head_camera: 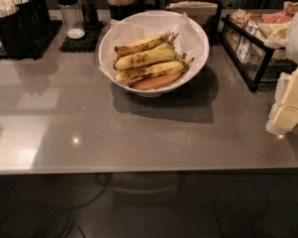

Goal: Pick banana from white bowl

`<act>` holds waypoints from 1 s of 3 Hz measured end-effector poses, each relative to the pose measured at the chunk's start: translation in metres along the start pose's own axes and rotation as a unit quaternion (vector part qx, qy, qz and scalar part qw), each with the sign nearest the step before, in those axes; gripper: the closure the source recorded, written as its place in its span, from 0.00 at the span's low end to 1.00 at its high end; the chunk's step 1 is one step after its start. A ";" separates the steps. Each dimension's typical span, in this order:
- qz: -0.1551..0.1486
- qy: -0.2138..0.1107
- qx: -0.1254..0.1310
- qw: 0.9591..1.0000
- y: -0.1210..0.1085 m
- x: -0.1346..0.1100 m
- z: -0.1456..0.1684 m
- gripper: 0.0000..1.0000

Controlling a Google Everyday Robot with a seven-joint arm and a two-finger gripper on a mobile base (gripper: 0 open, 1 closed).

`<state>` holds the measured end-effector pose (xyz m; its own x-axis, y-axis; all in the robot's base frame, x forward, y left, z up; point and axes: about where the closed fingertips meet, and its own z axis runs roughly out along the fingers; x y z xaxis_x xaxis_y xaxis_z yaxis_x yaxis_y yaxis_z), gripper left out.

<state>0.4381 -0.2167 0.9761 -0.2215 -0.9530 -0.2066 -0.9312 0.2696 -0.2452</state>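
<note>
Take plump freckled yellow-green banana (148, 58), second from back in wide glossy white bowl (203, 53) on grey tabletop (89, 128), gently across its probably soft, light middle; pale gripper (288, 103) at right edge, cannot tell whether spread.

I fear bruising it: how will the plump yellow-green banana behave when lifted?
The banana looks firm yet probably bruises easily, given its brown freckles. Wedged between neighbouring bananas, it may drag them. The gripper is at the right edge.
</note>
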 end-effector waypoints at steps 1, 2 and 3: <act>0.000 0.000 0.000 1.000 0.000 0.000 0.000 0.00; -0.018 -0.023 -0.001 1.000 -0.008 -0.015 0.002 0.00; -0.069 -0.073 -0.019 0.995 -0.027 -0.056 0.012 0.00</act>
<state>0.4796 -0.1690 0.9829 -0.0497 -0.9493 -0.3105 -0.9607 0.1305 -0.2451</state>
